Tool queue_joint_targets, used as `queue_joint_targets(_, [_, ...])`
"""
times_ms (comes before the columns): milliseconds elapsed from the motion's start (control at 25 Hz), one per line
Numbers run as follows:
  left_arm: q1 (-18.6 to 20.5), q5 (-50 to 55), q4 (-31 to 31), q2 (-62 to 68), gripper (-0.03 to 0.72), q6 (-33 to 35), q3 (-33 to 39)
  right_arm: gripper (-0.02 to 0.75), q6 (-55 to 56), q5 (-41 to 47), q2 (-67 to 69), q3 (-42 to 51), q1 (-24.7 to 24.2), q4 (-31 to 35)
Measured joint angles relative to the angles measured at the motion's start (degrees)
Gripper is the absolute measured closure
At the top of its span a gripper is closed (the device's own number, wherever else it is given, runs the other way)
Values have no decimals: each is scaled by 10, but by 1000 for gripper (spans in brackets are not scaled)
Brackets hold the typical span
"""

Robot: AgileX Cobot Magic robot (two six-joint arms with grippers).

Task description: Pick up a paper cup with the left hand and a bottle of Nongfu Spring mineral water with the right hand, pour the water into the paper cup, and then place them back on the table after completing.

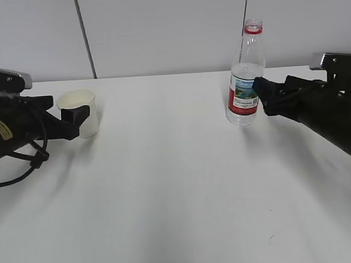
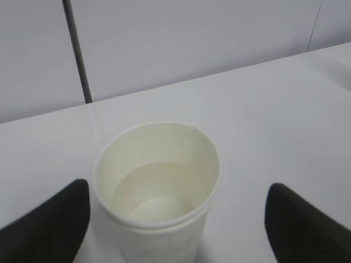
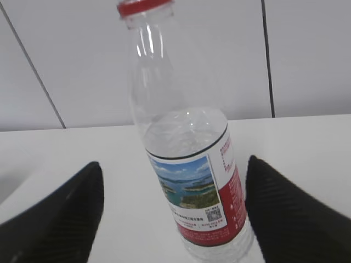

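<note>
Between your left jaws stands the cup (image 2: pixel 158 189), upright on the table (image 1: pixel 178 190), with clear space at each finger. Your left gripper (image 2: pixel 175 224) is wide open, holding nothing. Likewise the bottle (image 3: pixel 189 164) stands upright between the spread, empty jaws of your right gripper (image 3: pixel 175 213), long axis vertical. Close each sideways; neither arm needs to reach across.

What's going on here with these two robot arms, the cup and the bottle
Two arms are working at a white table. The left gripper is open around a paper cup that stands upright with some liquid in it. The right gripper is open around an uncapped water bottle, also upright on the table. Neither one is clamped, so nothing is lifted right now.
</note>
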Motion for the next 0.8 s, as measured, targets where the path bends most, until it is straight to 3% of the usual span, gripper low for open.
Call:
queue_joint_targets(560, [0, 35, -5, -129, 97, 0, 5, 143, -6, 118, -136, 3, 0, 1])
queue_joint_targets(800, [-1, 90, -13, -186, 97, 0, 5, 144, -6, 263, -184, -52, 0, -30])
